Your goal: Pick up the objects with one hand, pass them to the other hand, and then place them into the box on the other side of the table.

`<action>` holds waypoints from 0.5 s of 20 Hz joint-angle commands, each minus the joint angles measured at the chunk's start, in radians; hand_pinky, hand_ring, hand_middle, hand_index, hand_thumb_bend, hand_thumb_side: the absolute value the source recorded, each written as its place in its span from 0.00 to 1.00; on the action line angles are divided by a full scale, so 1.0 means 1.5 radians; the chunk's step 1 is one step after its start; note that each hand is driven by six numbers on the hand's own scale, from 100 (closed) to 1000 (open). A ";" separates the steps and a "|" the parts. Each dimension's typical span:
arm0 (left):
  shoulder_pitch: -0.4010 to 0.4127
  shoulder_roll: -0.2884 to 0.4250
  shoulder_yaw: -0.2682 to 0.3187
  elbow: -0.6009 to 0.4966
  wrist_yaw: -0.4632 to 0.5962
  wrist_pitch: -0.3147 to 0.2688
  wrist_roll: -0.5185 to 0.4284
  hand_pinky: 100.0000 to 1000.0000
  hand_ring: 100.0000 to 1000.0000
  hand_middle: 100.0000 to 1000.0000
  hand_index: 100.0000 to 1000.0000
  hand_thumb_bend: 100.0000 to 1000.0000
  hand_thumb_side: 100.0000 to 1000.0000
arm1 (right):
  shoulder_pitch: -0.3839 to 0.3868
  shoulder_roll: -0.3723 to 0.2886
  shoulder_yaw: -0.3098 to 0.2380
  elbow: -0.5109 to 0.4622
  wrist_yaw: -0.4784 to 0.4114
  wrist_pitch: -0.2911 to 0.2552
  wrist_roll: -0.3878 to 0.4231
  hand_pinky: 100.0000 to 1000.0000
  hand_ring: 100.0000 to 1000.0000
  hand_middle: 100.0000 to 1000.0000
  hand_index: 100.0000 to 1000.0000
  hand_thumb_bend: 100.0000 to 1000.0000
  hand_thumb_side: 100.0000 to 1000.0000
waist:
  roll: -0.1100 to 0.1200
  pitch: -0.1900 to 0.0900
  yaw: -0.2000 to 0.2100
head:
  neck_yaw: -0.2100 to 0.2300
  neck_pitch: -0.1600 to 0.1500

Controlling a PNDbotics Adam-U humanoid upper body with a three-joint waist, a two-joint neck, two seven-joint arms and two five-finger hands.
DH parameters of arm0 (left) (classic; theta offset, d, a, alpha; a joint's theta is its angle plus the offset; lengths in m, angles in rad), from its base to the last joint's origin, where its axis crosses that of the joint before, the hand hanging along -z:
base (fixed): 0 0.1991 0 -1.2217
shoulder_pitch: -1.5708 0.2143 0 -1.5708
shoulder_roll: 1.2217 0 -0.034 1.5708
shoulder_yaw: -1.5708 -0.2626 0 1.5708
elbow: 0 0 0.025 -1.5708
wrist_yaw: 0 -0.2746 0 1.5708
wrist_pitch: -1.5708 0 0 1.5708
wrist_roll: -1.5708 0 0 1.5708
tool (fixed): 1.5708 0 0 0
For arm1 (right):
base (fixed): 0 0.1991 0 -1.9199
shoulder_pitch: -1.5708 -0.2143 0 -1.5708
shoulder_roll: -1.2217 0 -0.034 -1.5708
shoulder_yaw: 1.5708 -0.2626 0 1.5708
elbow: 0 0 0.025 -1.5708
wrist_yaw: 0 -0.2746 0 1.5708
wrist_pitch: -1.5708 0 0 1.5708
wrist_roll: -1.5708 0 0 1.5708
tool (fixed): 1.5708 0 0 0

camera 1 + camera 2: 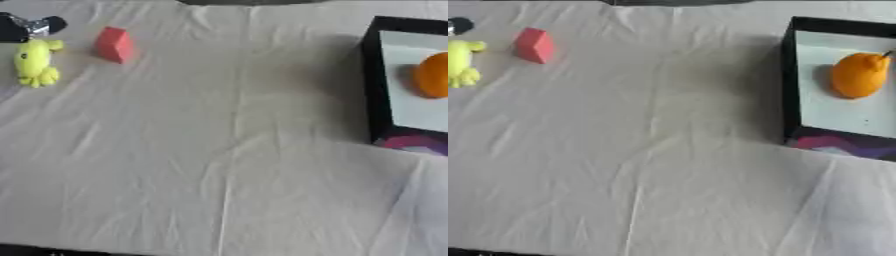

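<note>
A yellow soft toy (35, 62) lies at the far left of the cloth-covered table. Just behind it, at the left edge, part of my black and silver left hand (28, 27) shows, close to the toy's top; whether they touch is unclear. A red block (115, 45) stands to the right of the toy. On the right side sits a black-walled box (791, 85) with a white floor, and an orange pear-shaped fruit (857, 75) lies inside it. My right hand is out of sight.
A wrinkled beige cloth (219, 150) covers the table. The box has a purple patterned front wall (842, 144). A dark strip runs along the near table edge at the bottom left.
</note>
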 commanded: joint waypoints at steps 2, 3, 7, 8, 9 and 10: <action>-0.039 0.033 -0.001 0.078 -0.032 0.011 -0.045 0.79 0.77 0.72 0.84 0.77 0.36 | -0.017 -0.010 0.000 -0.013 0.005 -0.002 0.004 0.93 0.81 0.81 0.89 0.28 0.47 | 0.010 -0.023 -0.004 | 0.009 0.004; -0.049 0.030 -0.003 0.097 -0.040 0.013 -0.058 0.79 0.77 0.72 0.84 0.79 0.35 | -0.017 -0.011 0.000 -0.013 0.005 -0.002 0.004 0.93 0.81 0.81 0.89 0.28 0.47 | 0.009 -0.023 -0.006 | 0.010 0.003; -0.092 0.021 -0.010 0.170 -0.082 0.019 -0.107 0.80 0.79 0.73 0.84 0.83 0.35 | -0.020 -0.010 0.003 -0.011 0.007 -0.001 0.006 0.93 0.81 0.81 0.88 0.28 0.48 | 0.010 -0.022 -0.015 | 0.020 -0.003; -0.102 0.018 -0.011 0.188 -0.093 0.019 -0.116 0.80 0.79 0.73 0.84 0.83 0.37 | -0.021 -0.009 0.004 -0.010 0.008 -0.001 0.006 0.93 0.81 0.81 0.88 0.28 0.48 | 0.011 -0.021 -0.018 | 0.022 -0.005; -0.112 0.014 -0.011 0.208 -0.103 0.022 -0.125 0.80 0.79 0.73 0.84 0.83 0.37 | -0.022 -0.009 0.004 -0.009 0.009 -0.001 0.006 0.93 0.81 0.81 0.88 0.28 0.48 | 0.011 -0.020 -0.020 | 0.024 -0.007; -0.121 0.010 -0.010 0.227 -0.110 0.026 -0.131 0.81 0.79 0.73 0.84 0.83 0.38 | -0.022 -0.009 0.004 -0.008 0.009 -0.001 0.006 0.93 0.81 0.81 0.88 0.28 0.48 | 0.012 -0.019 -0.023 | 0.025 -0.008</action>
